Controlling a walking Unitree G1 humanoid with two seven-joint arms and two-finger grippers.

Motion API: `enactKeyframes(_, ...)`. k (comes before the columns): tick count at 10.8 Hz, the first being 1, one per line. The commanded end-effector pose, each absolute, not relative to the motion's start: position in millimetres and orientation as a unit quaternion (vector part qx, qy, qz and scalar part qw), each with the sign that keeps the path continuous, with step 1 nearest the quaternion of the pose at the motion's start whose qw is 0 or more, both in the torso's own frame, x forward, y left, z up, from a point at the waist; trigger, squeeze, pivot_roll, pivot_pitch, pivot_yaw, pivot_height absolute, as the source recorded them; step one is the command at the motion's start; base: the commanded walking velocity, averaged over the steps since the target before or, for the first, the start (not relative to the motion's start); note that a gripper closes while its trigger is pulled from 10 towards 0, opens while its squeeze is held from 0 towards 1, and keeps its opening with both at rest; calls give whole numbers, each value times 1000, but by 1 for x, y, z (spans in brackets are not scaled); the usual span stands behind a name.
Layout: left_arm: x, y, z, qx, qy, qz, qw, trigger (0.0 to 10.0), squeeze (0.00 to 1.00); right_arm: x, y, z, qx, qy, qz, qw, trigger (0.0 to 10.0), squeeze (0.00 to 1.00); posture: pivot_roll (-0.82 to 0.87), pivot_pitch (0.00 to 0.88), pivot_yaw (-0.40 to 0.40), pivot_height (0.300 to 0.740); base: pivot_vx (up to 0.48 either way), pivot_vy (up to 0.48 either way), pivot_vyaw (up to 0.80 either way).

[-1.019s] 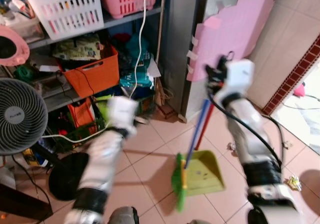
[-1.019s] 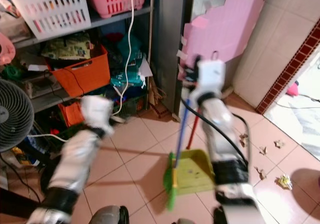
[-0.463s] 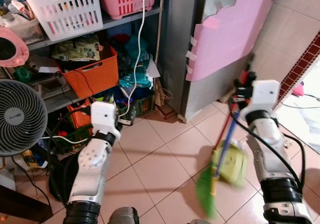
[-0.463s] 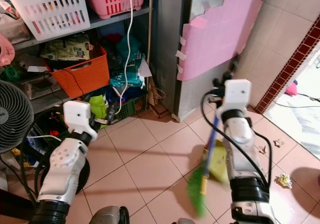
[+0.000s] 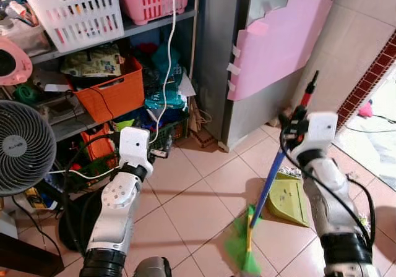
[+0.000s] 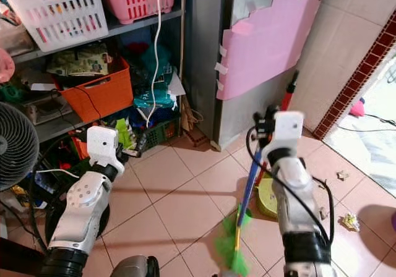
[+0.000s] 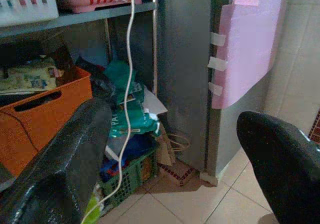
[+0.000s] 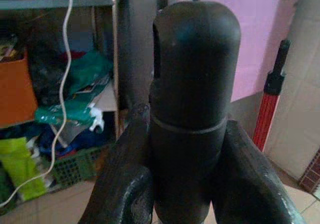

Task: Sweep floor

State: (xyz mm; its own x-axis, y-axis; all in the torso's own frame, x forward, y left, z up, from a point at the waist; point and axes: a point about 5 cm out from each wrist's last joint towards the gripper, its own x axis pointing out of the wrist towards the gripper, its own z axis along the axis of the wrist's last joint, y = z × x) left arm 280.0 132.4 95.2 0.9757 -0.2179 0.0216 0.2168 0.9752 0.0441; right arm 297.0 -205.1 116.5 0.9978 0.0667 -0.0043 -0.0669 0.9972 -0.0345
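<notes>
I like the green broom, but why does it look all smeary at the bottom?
In the left eye view the green broom head is motion-blurred, while the shelves stay sharp; in the right wrist view the handle top, gripped between the fingers, sits too close and looks soft.

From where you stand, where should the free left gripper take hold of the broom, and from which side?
Grip the blue handle of the broom on its bare middle stretch, below the right gripper, which is clamped around the black top end. Come in from the robot's left with the open left gripper: the shaft leans steeply, bristles on the floor, and the dustpan crowds the right side.
</notes>
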Motion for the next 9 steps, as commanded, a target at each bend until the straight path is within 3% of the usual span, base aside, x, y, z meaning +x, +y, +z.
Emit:
enactKeyframes(1,279,135,91,26,-1,-102,994,10000,0,294,-204,113,-13,17,38,999,0,0,-96,0,46,740,0,0,0)
enactKeyframes(4,274,137,83,29,20,-92,995,10000,0,277,-237,92,-59,75,-62,994,0,0,-102,0,46,740,0,0,0)
enactKeyframes(5,273,137,80,18,30,-91,995,10000,0,281,-233,93,-54,69,-52,995,0,0,-106,0,52,740,0,0,0)
enactKeyframes(6,274,135,78,20,35,-98,994,10000,0,290,-217,98,-54,49,-24,997,10000,0,-102,0,52,740,0,0,0)
enactKeyframes(9,279,136,73,20,46,-98,994,10000,0,301,-196,82,-24,63,-12,998,10000,0,-68,0,39,740,0,0,-800)
